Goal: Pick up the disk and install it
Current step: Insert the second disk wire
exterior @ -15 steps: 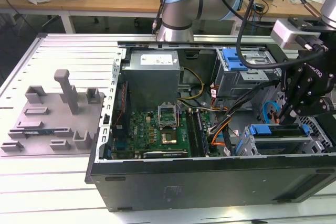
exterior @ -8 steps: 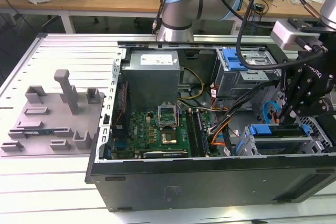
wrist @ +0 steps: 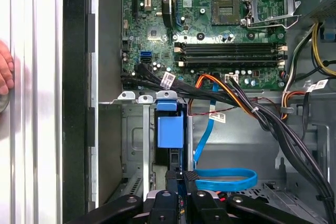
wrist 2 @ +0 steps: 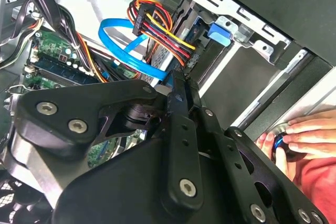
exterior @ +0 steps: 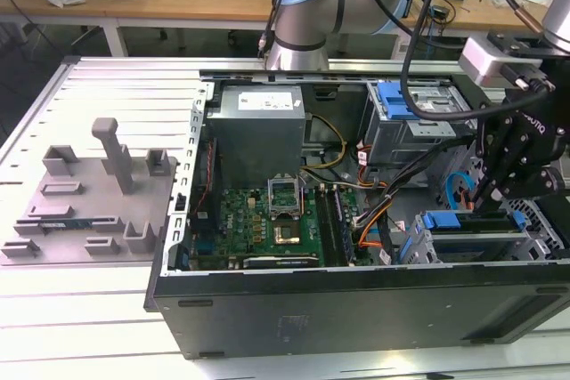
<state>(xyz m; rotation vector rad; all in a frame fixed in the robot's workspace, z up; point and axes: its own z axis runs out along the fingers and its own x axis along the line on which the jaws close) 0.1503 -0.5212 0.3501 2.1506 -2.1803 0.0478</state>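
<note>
Gripper (exterior: 488,191) low at the drive bay (exterior: 485,238), fingers closed on something thin. Disk (wrist: 170,132) looks rigid, heavyish, shock-sensitive; grip its blue caddy rail edges.

In the first wrist view the black pincer (wrist: 181,190) is cut off at the bottom edge, and a hand (wrist: 5,74) at the left edge.

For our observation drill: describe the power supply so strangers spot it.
Start at the open computer case on the slatted table. In its far corner, behind the green motherboard, sits the power supply: a plain grey closed box, unlike the blue-latched drive bay beside it.
</note>
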